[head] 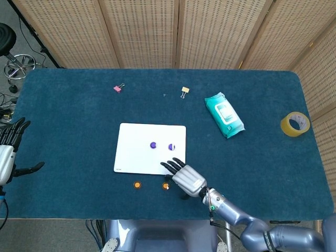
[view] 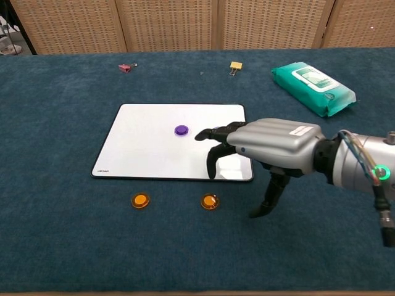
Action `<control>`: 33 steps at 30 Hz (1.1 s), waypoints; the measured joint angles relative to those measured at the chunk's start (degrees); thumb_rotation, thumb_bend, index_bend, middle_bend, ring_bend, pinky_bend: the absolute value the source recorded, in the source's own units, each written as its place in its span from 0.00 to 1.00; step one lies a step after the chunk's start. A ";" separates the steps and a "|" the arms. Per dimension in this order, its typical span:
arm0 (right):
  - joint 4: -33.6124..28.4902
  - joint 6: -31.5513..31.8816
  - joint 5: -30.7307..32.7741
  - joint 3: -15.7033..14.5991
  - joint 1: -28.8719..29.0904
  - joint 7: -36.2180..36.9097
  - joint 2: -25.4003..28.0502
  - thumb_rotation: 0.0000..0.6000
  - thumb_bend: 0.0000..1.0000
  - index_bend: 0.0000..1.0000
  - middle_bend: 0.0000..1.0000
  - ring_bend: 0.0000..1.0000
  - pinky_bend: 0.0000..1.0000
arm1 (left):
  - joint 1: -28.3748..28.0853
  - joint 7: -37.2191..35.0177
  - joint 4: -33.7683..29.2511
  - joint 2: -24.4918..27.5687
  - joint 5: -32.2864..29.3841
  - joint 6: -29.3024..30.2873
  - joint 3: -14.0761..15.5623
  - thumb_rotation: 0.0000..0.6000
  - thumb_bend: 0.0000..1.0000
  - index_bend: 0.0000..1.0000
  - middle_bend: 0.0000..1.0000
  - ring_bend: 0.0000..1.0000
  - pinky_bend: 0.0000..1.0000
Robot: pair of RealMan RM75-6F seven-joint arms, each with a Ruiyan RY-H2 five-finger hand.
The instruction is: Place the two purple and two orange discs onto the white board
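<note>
Half done: both purple discs (head: pixel 153 145) sit on the white board (head: pixel 136 157). Both orange discs (view: pixel 141 200) lie on the worktop (head: pixel 79 121) just off the board's 6 o'clock edge. Our right robot hand (view: pixel 271 145) hovers spread over the board's corner, holding nothing, hiding one purple disc in chest view. Left robot hand (head: pixel 6 155) spread, cut off at frame edge.

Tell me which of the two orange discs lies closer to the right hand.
The orange disc on the right, below the white board's right half, near the right hand. The other orange disc lies further left.
</note>
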 measured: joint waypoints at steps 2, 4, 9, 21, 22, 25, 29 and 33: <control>0.81 -0.50 1.23 0.31 0.91 -1.09 -1.14 1.00 0.14 0.34 0.00 0.00 0.00 | 0.13 -0.20 0.01 0.05 0.09 -0.03 -0.14 1.00 0.10 0.00 0.00 0.00 0.00; 1.89 -1.05 2.64 0.70 1.82 -1.99 -2.64 1.00 0.15 0.34 0.00 0.00 0.00 | 0.25 -0.27 0.03 0.08 -0.06 -0.16 -0.34 1.00 0.10 0.00 0.00 0.00 0.00; 3.68 -1.56 5.81 1.10 3.66 -4.24 -5.22 1.00 0.15 0.35 0.00 0.00 0.00 | 0.44 -0.63 0.11 0.21 -0.24 -0.63 -0.80 1.00 0.10 0.00 0.00 0.00 0.00; 6.44 -1.48 10.97 0.48 6.13 -6.61 -7.48 1.00 0.17 0.36 0.00 0.00 0.00 | 0.89 -1.51 0.09 0.51 -0.12 -1.13 -1.56 1.00 0.10 0.00 0.00 0.00 0.00; 6.50 -1.41 11.28 0.34 6.26 -6.76 -7.50 1.00 0.17 0.36 0.00 0.00 0.00 | 0.94 -1.72 0.13 0.56 -0.14 -1.23 -1.65 1.00 0.10 0.00 0.00 0.00 0.00; 6.51 -1.04 12.03 -0.06 6.59 -6.96 -7.49 1.00 0.17 0.37 0.00 0.00 0.00 | 1.00 -2.04 0.18 0.65 -0.04 -1.43 -1.80 1.00 0.10 0.00 0.00 0.00 0.00; 6.59 -0.69 12.63 -0.53 6.94 -6.91 -7.52 1.00 0.19 0.40 0.00 0.00 0.00 | 1.07 -2.04 0.13 0.69 0.12 -1.67 -1.91 1.00 0.10 0.00 0.00 0.00 0.00; 6.57 -0.47 13.12 -0.96 7.31 -6.87 -7.56 1.00 0.22 0.40 0.00 0.00 0.00 | 1.20 -1.96 0.06 0.67 0.25 -1.64 -2.05 1.00 0.10 0.00 0.00 0.00 0.00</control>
